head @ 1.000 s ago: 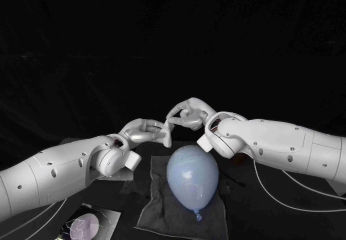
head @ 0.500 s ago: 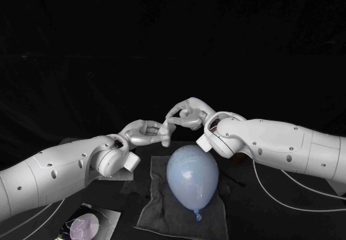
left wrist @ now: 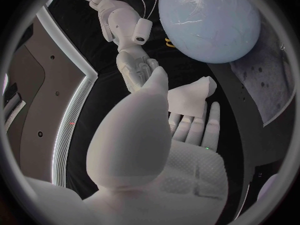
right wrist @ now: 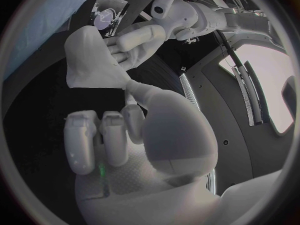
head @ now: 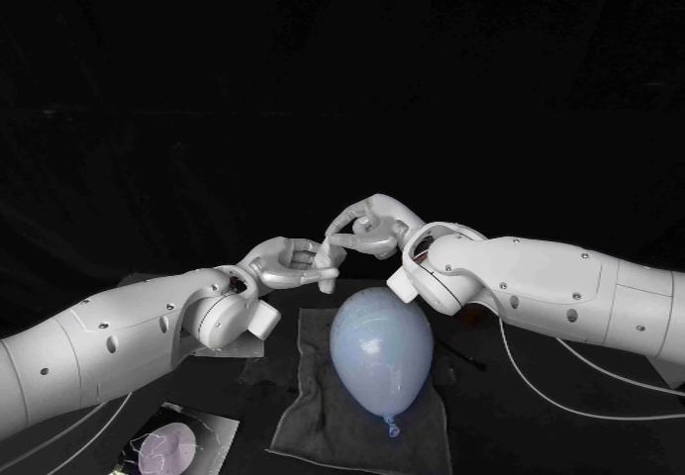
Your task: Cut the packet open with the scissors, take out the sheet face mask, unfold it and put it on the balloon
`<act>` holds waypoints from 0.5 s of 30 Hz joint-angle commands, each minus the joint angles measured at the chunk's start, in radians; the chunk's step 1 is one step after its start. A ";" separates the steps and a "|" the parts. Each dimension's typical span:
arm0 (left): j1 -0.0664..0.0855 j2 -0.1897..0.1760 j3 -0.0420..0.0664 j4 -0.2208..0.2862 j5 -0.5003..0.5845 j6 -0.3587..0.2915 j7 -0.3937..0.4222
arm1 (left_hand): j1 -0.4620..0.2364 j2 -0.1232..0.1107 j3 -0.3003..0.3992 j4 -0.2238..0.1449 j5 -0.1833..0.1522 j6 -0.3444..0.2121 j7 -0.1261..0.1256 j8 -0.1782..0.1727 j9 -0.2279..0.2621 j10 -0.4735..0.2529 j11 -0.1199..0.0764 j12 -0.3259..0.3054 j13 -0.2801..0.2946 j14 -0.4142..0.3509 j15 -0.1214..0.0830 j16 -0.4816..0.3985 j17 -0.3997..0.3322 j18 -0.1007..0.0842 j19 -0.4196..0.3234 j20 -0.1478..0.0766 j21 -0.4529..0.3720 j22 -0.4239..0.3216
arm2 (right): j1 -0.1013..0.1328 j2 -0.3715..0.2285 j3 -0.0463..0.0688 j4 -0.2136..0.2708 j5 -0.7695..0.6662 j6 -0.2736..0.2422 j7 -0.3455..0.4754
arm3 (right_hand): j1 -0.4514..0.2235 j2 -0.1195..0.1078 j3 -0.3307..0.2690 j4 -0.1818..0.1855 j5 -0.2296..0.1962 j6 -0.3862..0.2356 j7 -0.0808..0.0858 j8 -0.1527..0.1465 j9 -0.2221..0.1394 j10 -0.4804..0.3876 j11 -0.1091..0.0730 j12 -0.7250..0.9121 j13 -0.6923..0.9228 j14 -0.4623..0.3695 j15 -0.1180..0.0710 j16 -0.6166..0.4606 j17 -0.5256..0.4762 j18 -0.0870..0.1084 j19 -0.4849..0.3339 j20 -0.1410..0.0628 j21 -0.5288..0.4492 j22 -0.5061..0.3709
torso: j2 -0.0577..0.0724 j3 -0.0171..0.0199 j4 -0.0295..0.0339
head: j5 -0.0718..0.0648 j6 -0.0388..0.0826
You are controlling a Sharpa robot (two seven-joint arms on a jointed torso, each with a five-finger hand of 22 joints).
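One packet [head: 177,444] lies at the near left of the table [head: 549,445], well apart from the cloth [head: 317,421] and cut off by the lower edge of the head view. Two robot hands are counted. The left robot hand [head: 291,261] is raised beyond the far end of the balloon [head: 381,346], and its fingers [right wrist: 139,37] are open around the lower part of the sheet face mask [head: 333,259]. One mask is present. It is folded into a narrow strip, held off the table between the two hands, and not yet unfolded. Its upper end is grasped by the right robot hand [head: 368,226], whose thumb is set against the sheet in the right wrist view. One balloon lies lengthwise on one grey cloth, with its knot towards the near edge. A margin of cloth shows along both long sides of the balloon. Bare table is seen on either side of the cloth.
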 commanded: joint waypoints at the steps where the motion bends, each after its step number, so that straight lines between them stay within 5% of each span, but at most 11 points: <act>1: 0.001 0.006 0.001 -0.003 0.013 -0.034 0.020 | 0.008 0.038 0.034 -0.007 0.004 0.051 0.116 0.016 -0.003 0.144 -0.018 0.025 0.011 0.117 -0.021 0.037 0.021 0.036 0.048 0.000 0.011 0.002 | 0.000 0.003 0.001 0.003 -0.015 0.008 0.004 | -0.001 0.009 0.006 0.002 0.007 0.006 0.001 0.011 0.087 0.025 -0.006 0.003 0.120 0.108 -0.005 0.003 0.263 -0.006 0.111 -0.002 0.004 0.263 | 0.000 -0.0003 0.0005 | -0.001 0.000; 5: 0.001 0.010 0.001 -0.004 0.015 -0.049 0.019 | 0.022 0.058 0.070 -0.013 -0.001 0.119 0.102 0.015 -0.017 0.217 -0.039 0.034 0.007 0.176 -0.044 0.061 0.033 0.056 0.171 0.000 0.036 0.011 | 0.000 0.007 0.001 0.001 -0.016 0.008 0.003 | -0.001 0.009 0.006 0.002 0.007 0.006 0.001 0.011 0.087 0.025 -0.006 0.003 0.120 0.108 -0.005 0.003 0.263 -0.006 0.111 -0.002 0.004 0.263 | 0.000 -0.0005 0.0004 | -0.001 0.000; 8: 0.001 0.013 0.001 -0.004 0.015 -0.064 0.014 | 0.046 0.075 0.147 -0.006 0.000 0.217 0.080 -0.011 -0.045 0.278 -0.061 0.029 0.002 0.228 -0.066 0.078 0.043 0.095 0.249 -0.002 0.066 0.017 | 0.000 0.010 0.001 -0.002 -0.018 0.006 0.003 | -0.001 0.009 0.006 0.002 0.007 0.006 0.001 0.011 0.087 0.025 -0.006 0.003 0.120 0.108 -0.005 0.003 0.263 -0.006 0.111 -0.002 0.004 0.263 | 0.000 -0.0002 0.0010 | -0.001 0.000; 15: 0.001 0.018 0.001 -0.008 0.015 -0.100 -0.007 | 0.015 0.070 0.325 -0.009 -0.001 0.360 0.057 -0.059 -0.086 0.369 -0.086 0.002 0.001 0.294 -0.090 0.091 0.058 0.097 0.333 -0.033 0.097 0.019 | -0.001 0.018 0.001 -0.010 -0.020 0.004 0.003 | -0.002 0.009 0.007 0.002 0.007 0.006 0.001 0.012 0.088 0.024 -0.006 0.000 0.119 0.108 -0.005 0.003 0.263 -0.006 0.111 -0.002 0.004 0.263 | 0.000 -0.0004 0.0003 | -0.002 -0.001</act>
